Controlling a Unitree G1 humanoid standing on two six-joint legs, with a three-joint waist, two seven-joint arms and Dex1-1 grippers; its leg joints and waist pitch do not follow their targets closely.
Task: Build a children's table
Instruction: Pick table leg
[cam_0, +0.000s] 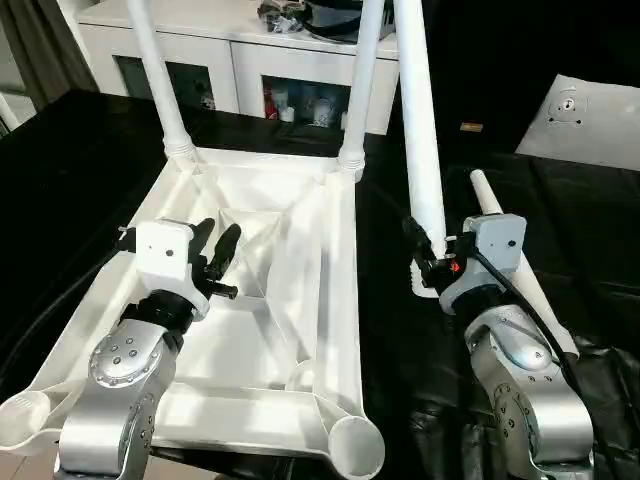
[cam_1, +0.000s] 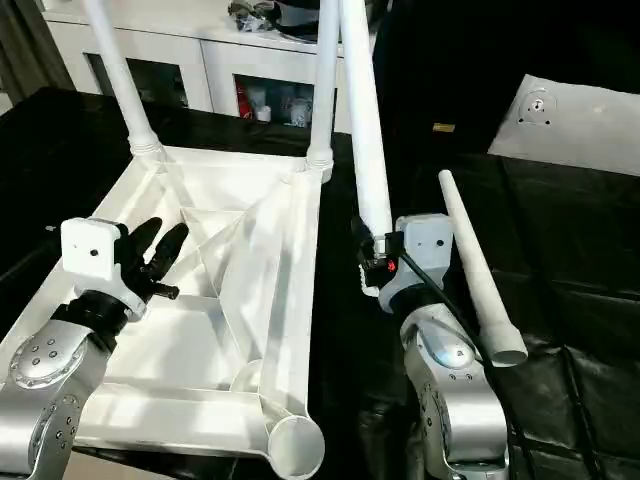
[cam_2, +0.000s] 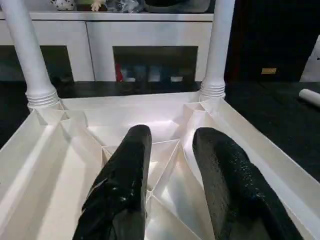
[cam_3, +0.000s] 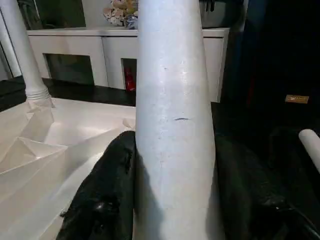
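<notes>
Silver forearms (cam_0: 120, 400) are sitting nearest the lens, one at each lower corner. Left gripper (cam_0: 215, 262) is hovering over the upturned table top (cam_0: 330, 300), black fingers (cam_2: 125, 185) standing apart with nothing between them — pointing along the ribbed underside toward the far edge. Whether the fingertips are touching the ribs, I cannot tell.

Right gripper (cam_1: 368, 262) is clamping a loose leg (cam_0: 420, 130) near its lower end; the leg is standing almost upright, leaning slightly, rising past the top of the head views. In the right wrist view the leg (cam_3: 172, 115) is sitting between the two dark fingers (cam_3: 102, 195), both pressing against it.

Table top is lying upside down on the black-covered bench (cam_0: 70, 170), left of centre, ribs facing up. Two legs are already standing in the far corner sockets: far-left leg (cam_0: 155, 70) and far-right leg (cam_0: 362, 80), each upright with a ringed collar at the base. Near-right socket (cam_0: 355, 445) is showing as an open round cup with no leg in it; near-left socket (cam_0: 25, 415) is partly hiding behind the left forearm, also looking open.

Fourth leg (cam_1: 475, 270) is lying flat on the black cloth just right of the right gripper, narrow end pointing away, wide open end toward the robot.

Further out — white cabinet (cam_0: 240, 60) with dark openings is standing behind the bench, clutter on its top. A pale grey slab (cam_0: 585, 120) is lying at the far right.
</notes>
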